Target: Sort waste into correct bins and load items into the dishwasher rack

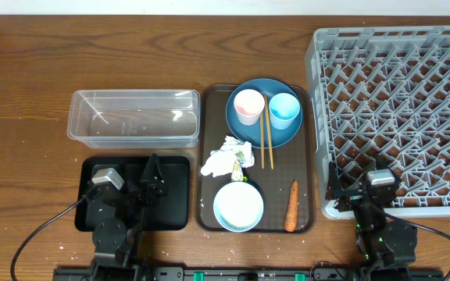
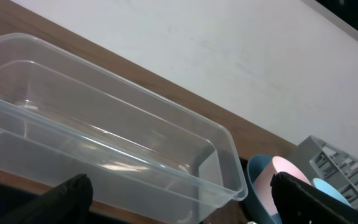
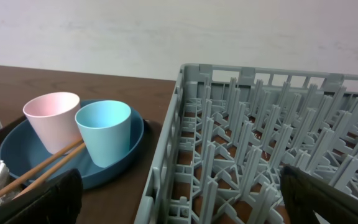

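Carrot (image 1: 291, 207) — lengthwise front-to-back, tip away

Seen from above, the left arm (image 1: 109, 232) and the right arm (image 1: 385, 240) sit folded low, one at each side of the bottom of the view. The left gripper (image 1: 123, 187) points forward, away from its base; in its wrist view its dark fingers (image 2: 67, 200) sit at the two bottom corners, spread wide. The right gripper (image 1: 366, 191) mirrors that pose, its fingers (image 3: 331, 194) parted just as widely. A grey camera block (image 1: 106, 178) tops each wrist, and a black cable (image 1: 45, 226) curves out from each base.
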